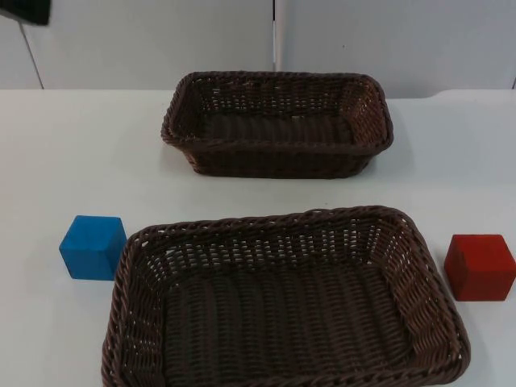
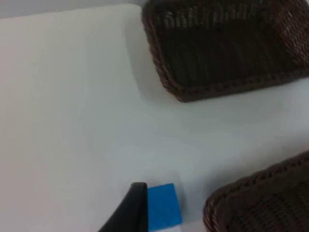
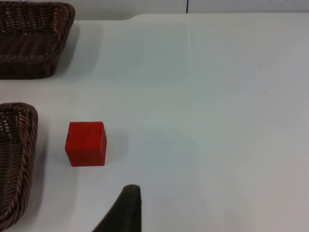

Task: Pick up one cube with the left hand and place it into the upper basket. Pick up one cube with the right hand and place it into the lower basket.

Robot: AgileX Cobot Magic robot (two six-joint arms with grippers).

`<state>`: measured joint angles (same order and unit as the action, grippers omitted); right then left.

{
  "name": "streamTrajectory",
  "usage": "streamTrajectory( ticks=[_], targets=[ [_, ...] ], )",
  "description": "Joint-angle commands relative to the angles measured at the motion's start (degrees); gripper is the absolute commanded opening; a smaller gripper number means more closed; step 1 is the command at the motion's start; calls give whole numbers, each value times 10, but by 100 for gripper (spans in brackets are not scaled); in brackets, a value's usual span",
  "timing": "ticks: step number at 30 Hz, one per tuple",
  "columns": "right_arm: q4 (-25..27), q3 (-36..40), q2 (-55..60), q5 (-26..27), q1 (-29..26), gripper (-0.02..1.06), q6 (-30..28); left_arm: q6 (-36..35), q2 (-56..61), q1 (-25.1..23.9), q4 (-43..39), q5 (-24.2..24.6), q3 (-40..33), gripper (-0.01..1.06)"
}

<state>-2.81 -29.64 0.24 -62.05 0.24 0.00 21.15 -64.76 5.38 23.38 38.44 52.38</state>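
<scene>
Closest to the camera in the top view sits the lower basket (image 1: pixel 286 302), a big brown woven one with nothing in it. Farther back, near the grey wall (image 1: pixel 145 40), is the upper basket (image 1: pixel 278 122), brown and woven too, also with nothing inside. Both stand on the white table (image 1: pixel 64 153), well apart from each other.

Just beside the lower basket, on the left arm's side, lies a blue cube (image 1: pixel 93 247). It rests flat on the table, close to the basket's rim but with a small gap. On the right arm's side lies a red cube (image 1: pixel 480 267), near the basket's other end and not touching it.

From the left wrist view, one black fingertip (image 2: pixel 131 208) of the left gripper is just beside the blue cube (image 2: pixel 164 205), and it hides the cube's edge. I cannot tell if this claw is let go or clenched.

From the right wrist view, a black fingertip (image 3: pixel 124 210) of the right gripper hangs over bare table, near the red cube (image 3: pixel 86 143) but apart from it. Whether that claw is spread or squeezed, I cannot tell.
</scene>
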Motion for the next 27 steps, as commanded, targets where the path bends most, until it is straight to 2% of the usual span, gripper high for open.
streamTrajectory(
  ticks=[1,7,23,27],
  targets=[
    [-1,1,-2,3,-2,105,-4,4,-25,29,3,-1,3,105],
    [-1,1,-2,3,-2,105,-4,4,-73,52,2,-28,4,105],
    [-1,1,-2,3,-2,105,-4,-6,-189,53,14,-78,4,105],
    [-1,1,-2,3,-2,105,-4,-7,-222,53,16,-114,4,105]
  ],
)
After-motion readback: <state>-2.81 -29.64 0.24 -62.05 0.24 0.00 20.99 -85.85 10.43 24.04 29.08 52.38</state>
